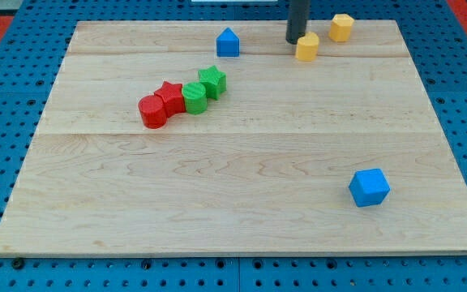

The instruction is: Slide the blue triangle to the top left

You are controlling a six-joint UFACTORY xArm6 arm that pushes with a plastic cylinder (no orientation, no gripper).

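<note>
The blue triangle [228, 42] sits near the board's top edge, a little left of centre. My tip [294, 40] is at the view's top, right of the triangle by a clear gap, and stands just left of a yellow block [306, 47], close to or touching it. The rod rises out of the view's top.
A second yellow block [341, 27] lies at the top right. A red cylinder [152, 111], a red star [170, 97], a green block [194, 97] and a green star [212, 81] form a diagonal row left of centre. A blue cube [369, 187] lies at the lower right. The wooden board [233, 235] rests on a blue pegboard.
</note>
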